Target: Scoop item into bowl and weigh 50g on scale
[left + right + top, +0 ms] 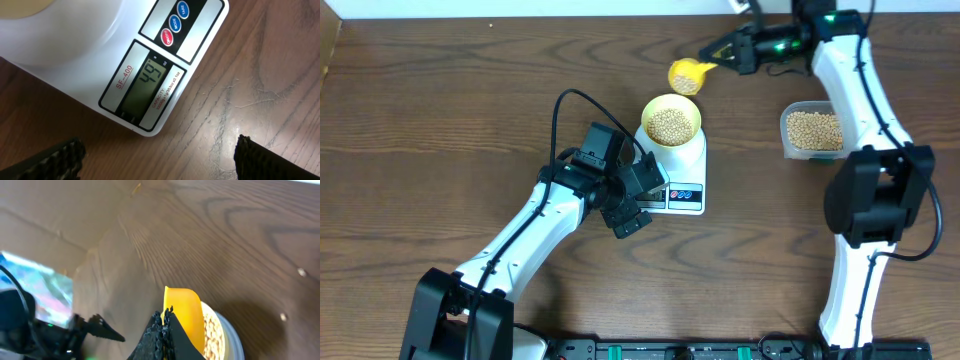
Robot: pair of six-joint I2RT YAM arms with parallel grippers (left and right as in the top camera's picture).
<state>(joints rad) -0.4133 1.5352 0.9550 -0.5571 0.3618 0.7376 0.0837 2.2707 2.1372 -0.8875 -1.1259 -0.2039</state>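
Tan beans (670,124) fill the pale yellow bowl (646,112), which sits on the white scale (696,158). Display (145,85) reads 49: a shade short, I judge. Right gripper (728,52) pinches the yellow scoop (684,76) just beyond the bowl, probably for topping up. Left gripper (642,203) hovers spread near the display, seemingly so its camera can read it.

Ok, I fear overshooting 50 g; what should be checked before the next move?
1. The display on the scale reads 49, below 50: not ok.
2. The bowl sits on the scale: ok.
3. The right claw is shut on the scoop: ok.
4. The scoop carries beans: ok.
5. The scoop is over the bowl: not ok.
6. The left claw is open, holding nothing: ok.
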